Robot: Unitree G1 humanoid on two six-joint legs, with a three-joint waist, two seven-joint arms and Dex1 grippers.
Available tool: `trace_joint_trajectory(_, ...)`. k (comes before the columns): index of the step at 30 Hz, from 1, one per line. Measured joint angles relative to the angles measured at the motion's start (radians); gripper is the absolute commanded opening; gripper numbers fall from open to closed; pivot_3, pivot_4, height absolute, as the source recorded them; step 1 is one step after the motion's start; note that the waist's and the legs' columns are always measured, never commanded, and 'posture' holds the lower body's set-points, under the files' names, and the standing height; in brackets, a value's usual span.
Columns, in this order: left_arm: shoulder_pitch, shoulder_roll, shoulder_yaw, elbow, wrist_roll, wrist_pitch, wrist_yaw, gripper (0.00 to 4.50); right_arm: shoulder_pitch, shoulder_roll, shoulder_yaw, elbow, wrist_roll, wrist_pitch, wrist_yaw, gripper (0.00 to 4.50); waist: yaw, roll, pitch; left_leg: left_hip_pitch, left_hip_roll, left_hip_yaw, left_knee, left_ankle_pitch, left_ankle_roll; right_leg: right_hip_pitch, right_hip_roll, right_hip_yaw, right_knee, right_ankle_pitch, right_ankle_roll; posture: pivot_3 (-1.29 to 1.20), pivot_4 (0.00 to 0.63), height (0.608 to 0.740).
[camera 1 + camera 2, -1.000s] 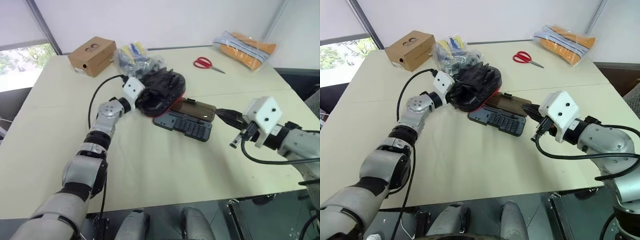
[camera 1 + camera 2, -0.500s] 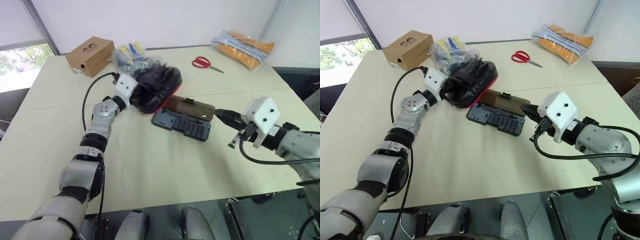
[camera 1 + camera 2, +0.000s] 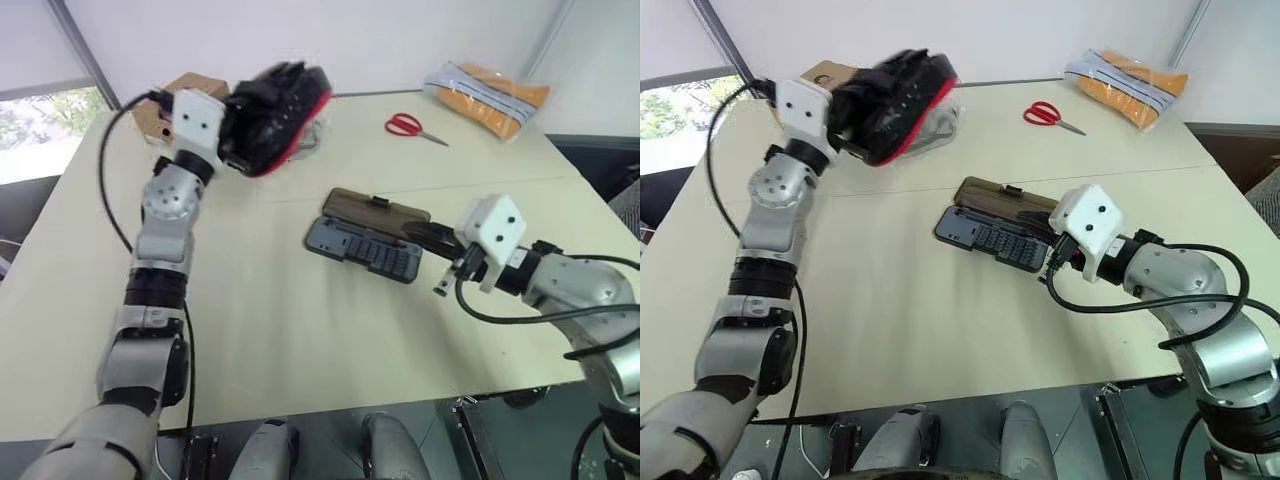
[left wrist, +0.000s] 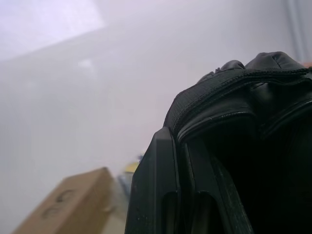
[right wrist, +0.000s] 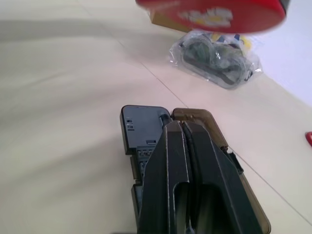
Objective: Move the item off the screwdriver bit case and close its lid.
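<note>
Right end effector (image 3: 1048, 268) pressed together, empty, tip at near-right end of screwdriver bit case (image 3: 992, 240). Lid (image 3: 1006, 197) lies open flat on far side, long axis left-right. Left end effector (image 3: 228, 135) pinching mitt (image 3: 272, 117) aloft, far left, clear of case. Right arm nearer lid.

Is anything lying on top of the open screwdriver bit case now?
Nothing: the screwdriver bit case and its lid lie bare. The mitt hangs high in the left gripper. The right gripper hides one edge.

No readable text anywhere; the cardboard box (image 3: 178, 92) has a printed mark, too small to read.
</note>
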Motion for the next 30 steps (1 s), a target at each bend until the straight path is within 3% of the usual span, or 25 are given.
trace_joint_trajectory(8, 0.236, 0.138, 0.137, -0.198, 0.043, 0.169, 0.117, 0.05, -0.058, 0.048, 0.070, 0.081, -0.020, -0.054, 0.044, 0.00, -0.021, 0.000, 0.000, 0.000, 0.001, -0.002, -0.002, 0.000, 0.000, -0.002, 0.000, 0.001, 0.001, 0.000, 0.000, 0.00, 0.150, 0.740)
trace_joint_trajectory(13, 0.339, 0.168, 0.240, -0.236, 0.035, 0.230, 0.161, 0.05, -0.100, 0.074, 0.116, 0.125, -0.038, -0.082, 0.073, 0.00, -0.013, 0.000, 0.000, -0.001, 0.000, -0.002, -0.001, 0.000, -0.001, -0.002, -0.001, 0.001, 0.000, 0.000, 0.000, 0.00, 0.150, 0.740)
trace_joint_trajectory(21, 0.471, 0.207, 0.398, -0.146, 0.015, 0.233, 0.240, 0.05, -0.125, 0.106, 0.151, 0.173, -0.054, -0.113, 0.110, 0.00, -0.015, -0.001, 0.000, 0.000, 0.000, -0.002, -0.002, 0.000, -0.001, -0.002, -0.002, 0.000, 0.001, 0.000, 0.000, 0.00, 0.150, 0.740)
trace_joint_trajectory(30, 0.501, 0.227, 0.409, 0.002, -0.007, 0.176, 0.236, 0.05, -0.123, 0.106, 0.151, 0.172, -0.057, -0.115, 0.115, 0.00, -0.014, -0.002, -0.001, 0.000, 0.000, -0.002, -0.002, 0.000, -0.001, -0.002, -0.002, 0.000, 0.001, 0.000, 0.000, 0.00, 0.150, 0.740)
